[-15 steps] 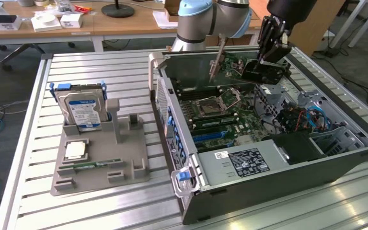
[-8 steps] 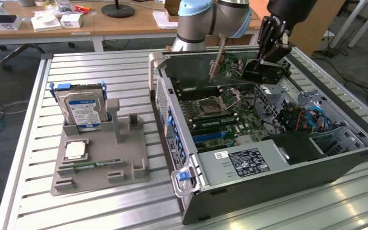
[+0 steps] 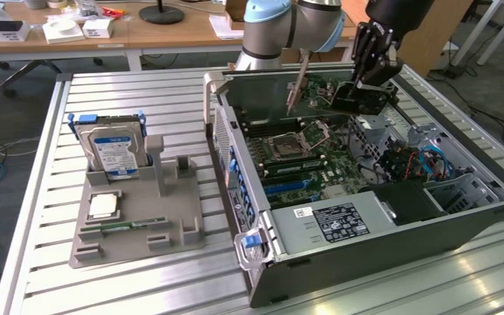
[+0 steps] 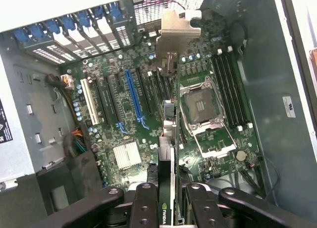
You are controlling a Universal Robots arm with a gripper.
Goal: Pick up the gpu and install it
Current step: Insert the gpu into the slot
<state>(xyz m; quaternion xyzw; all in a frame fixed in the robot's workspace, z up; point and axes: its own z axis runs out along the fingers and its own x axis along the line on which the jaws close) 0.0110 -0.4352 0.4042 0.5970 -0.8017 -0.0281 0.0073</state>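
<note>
My gripper (image 3: pixel 363 84) is shut on the gpu (image 3: pixel 350 102) and holds it in the air over the open computer case (image 3: pixel 392 230). The card's black shroud sits between the fingers, and its silver end bracket (image 3: pixel 299 82) points sideways toward the case's rear slot wall. In the wrist view the gpu (image 4: pixel 167 158) appears edge-on between the fingers (image 4: pixel 144 208), with the bracket (image 4: pixel 174 37) at the top of the picture. It hangs above the board between the blue slot (image 4: pixel 132 96) and the CPU socket (image 4: pixel 204 109), not touching either.
A grey fixture tray (image 3: pixel 138 230) at the exterior view's left holds a hard drive with a blue label (image 3: pixel 112 149), a CPU chip (image 3: pixel 103 206) and a RAM stick (image 3: pixel 134 226). Case walls, drive cage and cables (image 3: pixel 414 161) surround the board.
</note>
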